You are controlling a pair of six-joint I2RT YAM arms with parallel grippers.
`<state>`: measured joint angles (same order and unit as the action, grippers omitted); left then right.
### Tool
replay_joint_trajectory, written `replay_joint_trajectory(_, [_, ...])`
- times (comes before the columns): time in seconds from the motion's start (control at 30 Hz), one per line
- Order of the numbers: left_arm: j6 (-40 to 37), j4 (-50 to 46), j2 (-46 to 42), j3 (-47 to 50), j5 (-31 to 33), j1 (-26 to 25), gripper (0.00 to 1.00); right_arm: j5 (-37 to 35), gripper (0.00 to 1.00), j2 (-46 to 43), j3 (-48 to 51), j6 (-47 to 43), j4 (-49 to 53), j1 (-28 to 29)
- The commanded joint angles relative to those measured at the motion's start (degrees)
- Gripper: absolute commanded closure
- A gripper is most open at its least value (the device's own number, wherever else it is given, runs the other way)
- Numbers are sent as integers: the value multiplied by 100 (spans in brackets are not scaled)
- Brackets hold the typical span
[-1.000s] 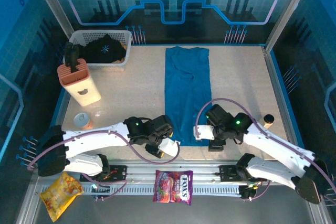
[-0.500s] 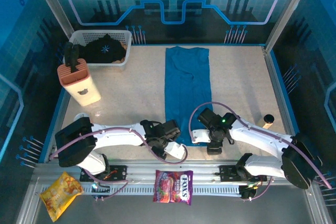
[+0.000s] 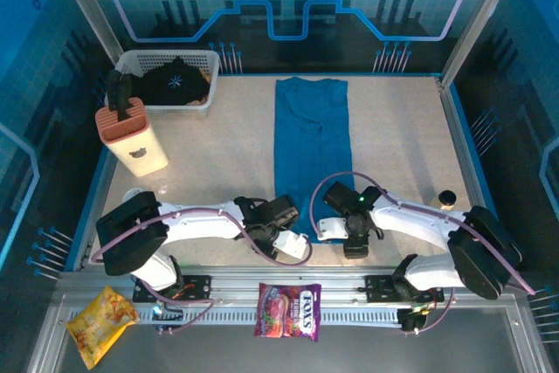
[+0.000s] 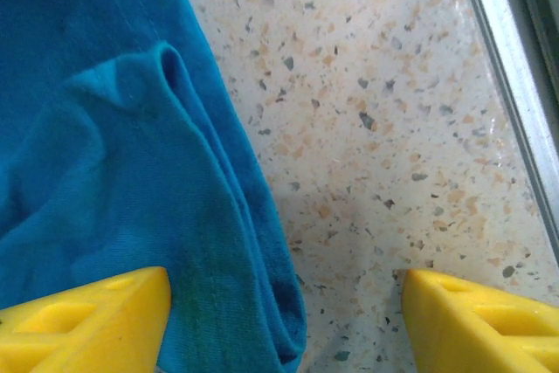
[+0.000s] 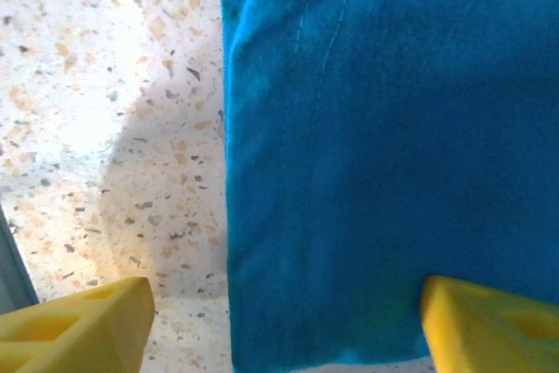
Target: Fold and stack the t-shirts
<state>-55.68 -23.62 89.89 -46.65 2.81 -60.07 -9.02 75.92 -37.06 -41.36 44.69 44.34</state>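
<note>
The teal-blue t-shirt (image 3: 312, 150) lies as a long narrow strip down the middle of the table. My left gripper (image 3: 295, 237) is at its near left corner, and my right gripper (image 3: 331, 227) at its near right corner. In the left wrist view the shirt's folded edge (image 4: 175, 216) runs between the yellow fingertips of the open left gripper (image 4: 284, 329). The right wrist view has the shirt's hem (image 5: 349, 216) spanning most of the gap of the open right gripper (image 5: 284, 325). Neither holds cloth. The black t-shirt (image 3: 175, 82) with a pale starburst lies in the white basket.
The white basket (image 3: 140, 60) stands at the back left, with an orange-topped cream container (image 3: 133, 139) in front of it. A small dark round object (image 3: 447, 197) sits at the right. A candy bag (image 3: 288, 310) and a yellow snack bag (image 3: 100, 325) lie on the near rail.
Both arms have come down toward the teal-blue shirt's near hem, and each gripper now straddles a corner of it. The shirt has not moved.
</note>
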Motion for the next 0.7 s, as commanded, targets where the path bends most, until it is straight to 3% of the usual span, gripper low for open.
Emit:
replay_joint_trajectory(0.0, [-118,-80,196,-36,-2,70,29,2,24,229,43,21,-139,82])
replay_joint_trajectory(0.27, [-268,15,777,-366,48,166,36,25,49,705,-54,-39,-300,29])
replay_joint_trajectory(0.33, [-215,-33,1017,-538,158,197,47,90,55,800,-69,-52,-367,29])
replay_joint_trajectory(0.43, [-14,-258,1413,-878,413,228,74,154,60,930,-98,-48,-416,24])
replay_joint_trajectory(0.6, [211,-382,1647,-971,519,242,95,112,70,1030,-126,-48,-377,25])
replay_joint_trajectory(0.67, [288,-347,1582,-905,504,242,100,52,82,1021,-137,-17,-382,29])
